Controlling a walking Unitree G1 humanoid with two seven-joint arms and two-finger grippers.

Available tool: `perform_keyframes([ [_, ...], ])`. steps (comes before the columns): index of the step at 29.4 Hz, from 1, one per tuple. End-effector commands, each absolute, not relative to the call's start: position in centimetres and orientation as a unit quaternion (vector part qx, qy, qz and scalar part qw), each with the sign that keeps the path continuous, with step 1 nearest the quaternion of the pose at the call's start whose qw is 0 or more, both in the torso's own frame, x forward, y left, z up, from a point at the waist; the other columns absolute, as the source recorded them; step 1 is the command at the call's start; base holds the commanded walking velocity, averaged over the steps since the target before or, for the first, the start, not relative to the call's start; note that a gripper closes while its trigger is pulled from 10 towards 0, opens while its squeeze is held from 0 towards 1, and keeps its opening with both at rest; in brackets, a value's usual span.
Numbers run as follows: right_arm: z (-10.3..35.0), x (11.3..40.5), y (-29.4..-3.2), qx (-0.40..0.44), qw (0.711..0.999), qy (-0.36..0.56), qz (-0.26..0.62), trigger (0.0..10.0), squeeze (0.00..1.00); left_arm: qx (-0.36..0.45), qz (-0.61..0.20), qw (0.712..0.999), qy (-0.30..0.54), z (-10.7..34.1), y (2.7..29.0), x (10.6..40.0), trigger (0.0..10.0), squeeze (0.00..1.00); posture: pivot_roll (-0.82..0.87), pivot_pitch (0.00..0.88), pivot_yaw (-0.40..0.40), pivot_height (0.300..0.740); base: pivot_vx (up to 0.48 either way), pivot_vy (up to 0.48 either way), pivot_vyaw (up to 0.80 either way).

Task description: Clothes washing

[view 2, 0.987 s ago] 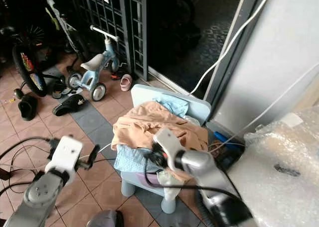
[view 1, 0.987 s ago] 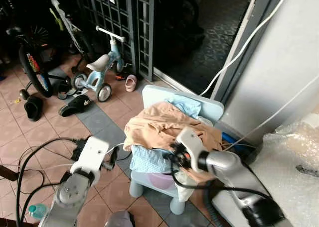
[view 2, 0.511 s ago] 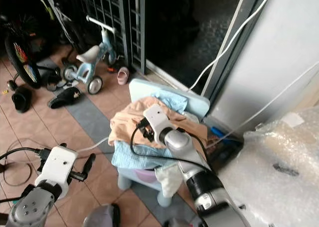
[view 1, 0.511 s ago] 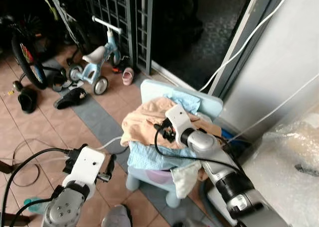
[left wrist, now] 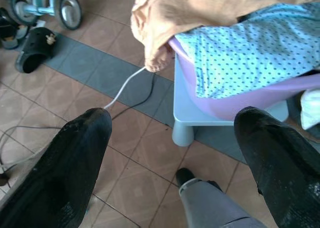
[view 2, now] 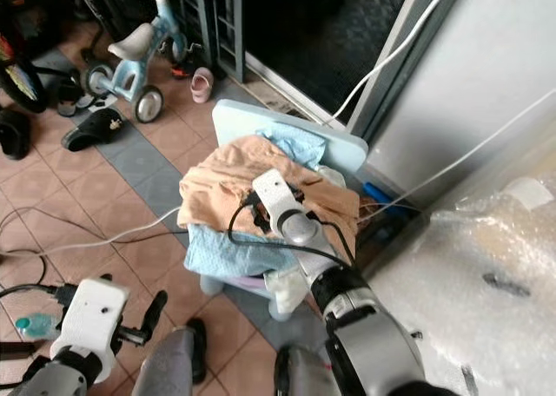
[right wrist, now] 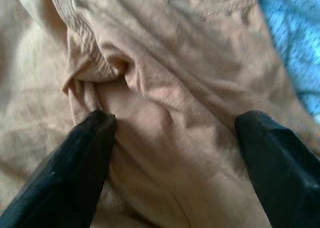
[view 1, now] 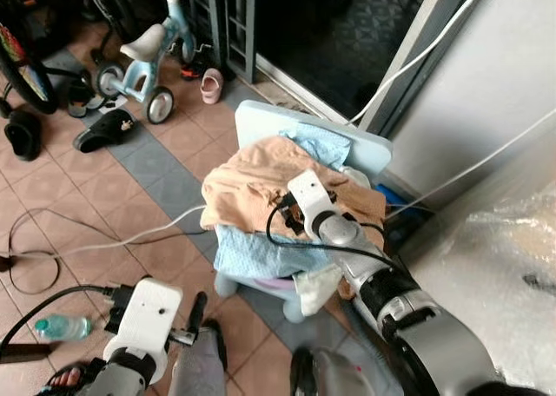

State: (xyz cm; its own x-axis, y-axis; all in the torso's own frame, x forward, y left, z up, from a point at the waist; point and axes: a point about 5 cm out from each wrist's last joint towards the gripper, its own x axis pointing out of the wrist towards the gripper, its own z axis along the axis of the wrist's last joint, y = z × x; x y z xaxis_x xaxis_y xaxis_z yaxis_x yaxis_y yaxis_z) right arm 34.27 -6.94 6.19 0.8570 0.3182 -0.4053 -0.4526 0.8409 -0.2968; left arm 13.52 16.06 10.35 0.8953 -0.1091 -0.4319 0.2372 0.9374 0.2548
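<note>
- I have the right hand (right wrist: 172, 153) down on the laundry pile at the centre of the head view, its two black fingers (right wrist: 85, 163) spread wide on either side of a ridge in the peach garment (view 1: 261, 183). The cloth lies between them but is not yet pinched, so I judge this the last moment before a grasp.
- That peach garment is the top layer of the pile. It drapes over a blue dotted cloth (left wrist: 250, 53) and hangs past the rim of the purple basin (left wrist: 235, 100) — probably why it is the first piece to take.
- The basin sits on a small pale blue chair (view 1: 300, 128), which lifts the washing off the tiled floor (view 1: 122, 201) and into the arm's reach.
- A white cloth (view 1: 317, 287) spills over the basin's near edge, low in the frame, and a lighter blue piece (view 1: 317, 144) lies against the chair back.
- The left hand (left wrist: 172, 153) hangs low at the lower left of the head view, fingers (left wrist: 65, 173) apart and holding nothing, pointed at the chair leg and floor — idle, kept out of the right arm's way.
- A white cable (view 1: 130, 237) runs across the floor to the chair; I would keep the feet off it.
- A child's tricycle (view 1: 143, 53) and sandals stand at the upper left, well apart from the work.
</note>
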Motion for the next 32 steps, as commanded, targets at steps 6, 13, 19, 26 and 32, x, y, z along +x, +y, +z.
perform_keyframes([
  [6, 4.2, 33.1, -5.9, -0.157, 0.938, 0.234, 0.204, 0.0, 0.0, 0.153, -0.09, 0.961, 0.213, 10.8, 15.7, 13.5, 10.0, 0.0, 0.19, 0.318, -0.09, 0.74, 0.0, 0.0, 0.0],
  [13, 3.1, 32.4, -6.2, -0.159, 0.934, 0.256, 0.192, 0.0, 0.0, 0.143, -0.085, 0.963, 0.214, 10.6, 15.7, 13.4, 10.0, 0.0, 0.18, 0.293, -0.109, 0.74, 0.0, 0.0, 0.0],
  [19, 2.5, 32.4, -8.0, -0.112, 0.94, 0.288, 0.143, 0.0, 0.0, 0.146, -0.082, 0.963, 0.212, 10.4, 15.7, 13.6, 10.0, 0.0, 0.18, 0.279, -0.118, 0.74, 0.0, 0.0, 0.0],
  [26, 2.1, 32.2, -8.2, -0.043, 0.941, 0.315, 0.113, 0.0, 0.0, 0.145, -0.078, 0.964, 0.207, 10.5, 15.8, 14.0, 10.0, 0.0, 0.18, 0.276, -0.117, 0.74, 0.0, 0.0, 0.0],
  [32, 2.5, 32.4, -7.2, -0.015, 0.942, 0.315, 0.12, 0.0, 0.0, 0.146, -0.077, 0.965, 0.203, 10.6, 15.8, 14.4, 10.0, 0.0, 0.18, 0.291, -0.117, 0.74, 0.0, 0.0, 0.0],
])
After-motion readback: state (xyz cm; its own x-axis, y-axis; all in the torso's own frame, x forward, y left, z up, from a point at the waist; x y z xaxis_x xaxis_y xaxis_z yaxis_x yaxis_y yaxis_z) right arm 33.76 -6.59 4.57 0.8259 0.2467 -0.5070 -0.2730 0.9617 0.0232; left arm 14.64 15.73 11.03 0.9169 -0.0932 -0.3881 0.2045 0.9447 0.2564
